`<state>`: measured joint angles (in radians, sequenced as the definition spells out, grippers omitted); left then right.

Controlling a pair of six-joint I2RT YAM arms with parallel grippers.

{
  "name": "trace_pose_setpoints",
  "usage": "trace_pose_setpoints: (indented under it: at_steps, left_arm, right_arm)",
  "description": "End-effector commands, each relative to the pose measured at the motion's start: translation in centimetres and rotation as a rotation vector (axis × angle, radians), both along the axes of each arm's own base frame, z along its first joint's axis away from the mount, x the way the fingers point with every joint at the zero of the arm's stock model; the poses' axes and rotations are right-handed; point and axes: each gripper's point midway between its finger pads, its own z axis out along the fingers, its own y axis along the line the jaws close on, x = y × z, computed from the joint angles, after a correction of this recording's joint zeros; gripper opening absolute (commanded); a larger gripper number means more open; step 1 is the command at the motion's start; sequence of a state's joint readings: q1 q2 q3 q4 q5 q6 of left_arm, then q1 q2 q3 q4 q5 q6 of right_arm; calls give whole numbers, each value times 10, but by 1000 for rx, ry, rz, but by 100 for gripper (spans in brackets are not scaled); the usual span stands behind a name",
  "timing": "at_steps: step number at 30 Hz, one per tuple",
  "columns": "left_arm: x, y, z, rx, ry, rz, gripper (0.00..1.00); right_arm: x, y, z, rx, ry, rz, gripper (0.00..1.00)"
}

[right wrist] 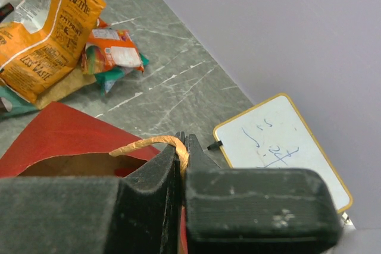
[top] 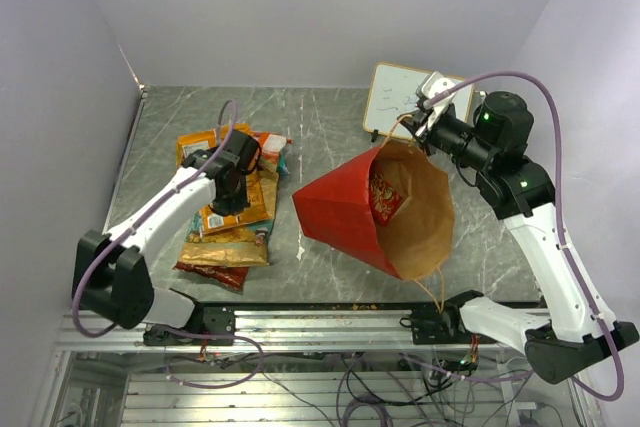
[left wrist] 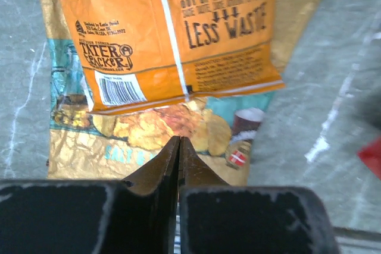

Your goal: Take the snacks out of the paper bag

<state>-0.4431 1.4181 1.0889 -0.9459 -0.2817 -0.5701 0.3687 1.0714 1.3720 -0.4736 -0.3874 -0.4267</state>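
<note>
The paper bag [top: 335, 212] lies tipped on its side at mid table, its brown mouth facing the near right. A red chip bag [top: 384, 197] shows inside it. My right gripper [top: 415, 129] is shut on the bag's cord handle [right wrist: 149, 144] at the far rim and holds it up. Snacks lie in a pile at the left: an orange packet [top: 235, 209], a tan-brown chip bag [top: 228, 247], a red chip bag [top: 210, 272] and an orange-teal pack [top: 272, 147]. My left gripper [top: 228, 202] hangs over the pile, shut and empty [left wrist: 180, 140], above the tan-brown bag [left wrist: 155, 129].
A small whiteboard [top: 395, 97] lies at the far right, behind the bag, with a black marker [right wrist: 214, 145] at its edge. Walls close in the table at the left and back. The metal rail [top: 320, 322] runs along the near edge.
</note>
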Motion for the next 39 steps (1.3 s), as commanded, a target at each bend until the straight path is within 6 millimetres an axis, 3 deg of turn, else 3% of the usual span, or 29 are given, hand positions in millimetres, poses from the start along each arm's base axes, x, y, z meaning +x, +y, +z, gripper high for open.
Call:
trace_pose_setpoints:
  at_steps: [1, 4, 10, 16, 22, 26, 29, 31, 35, 39]
  left_arm:
    - [9, -22, 51, -155, -117, -59, 21]
    - [22, -43, 87, -270, -215, -95, 41]
    - [39, -87, 153, -489, -388, -191, 65]
    - [41, -114, 183, -584, -465, -278, 68]
    - [36, -138, 206, -638, -527, -407, 69]
    - [22, -164, 228, -660, -600, -576, 69]
    - [2, -197, 233, -652, -631, -716, 69]
    - [-12, -223, 226, -639, -630, -801, 68]
    - [-35, -272, 201, -617, -613, -923, 63]
    - [-50, -312, 178, -628, -712, -977, 61]
  right_arm:
    - [8, 8, 15, 53, -19, 13, 0]
    - [25, -4, 26, 93, -5, -109, 0]
    - [38, -39, 43, 78, -58, -316, 0]
    - [37, -52, 44, 79, -30, -392, 0]
    - [21, -16, 15, 169, 52, -202, 0]
    - [19, -6, -6, 231, 146, -188, 0]
    - [18, -3, -17, 238, 189, -178, 0]
    - [16, -3, -20, 235, 193, -173, 0]
    - [18, -7, -17, 221, 178, -194, 0]
    - [21, -10, -12, 220, 168, -211, 0]
